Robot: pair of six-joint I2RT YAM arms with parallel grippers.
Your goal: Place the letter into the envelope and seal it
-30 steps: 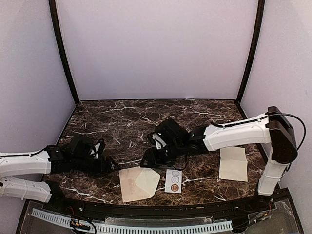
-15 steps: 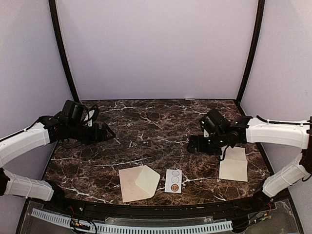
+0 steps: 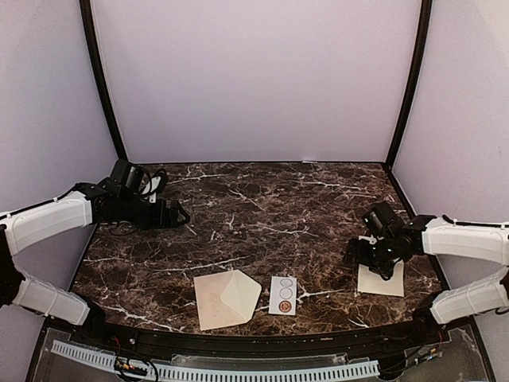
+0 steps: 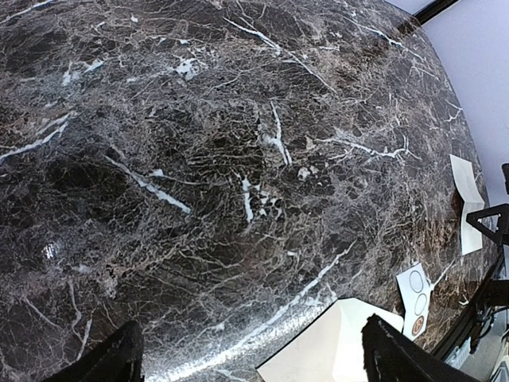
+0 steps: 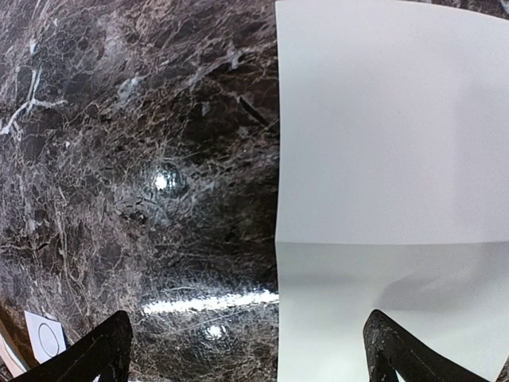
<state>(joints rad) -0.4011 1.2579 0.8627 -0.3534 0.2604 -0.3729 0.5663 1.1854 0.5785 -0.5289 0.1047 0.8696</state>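
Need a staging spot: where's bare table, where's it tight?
Widest free patch: the table centre and far half, between left gripper and right gripper. Also bare: the near-left corner beside the envelope, and the strip between card and letter. Tight: envelope and card close together at the near edge; right gripper over the letter.

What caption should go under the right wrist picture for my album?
Open right gripper above the creased letter's edge on the dark marble table.

Card (image 3: 283, 295) btw envelope (image 3: 227, 298) & letter (image 3: 386, 280)
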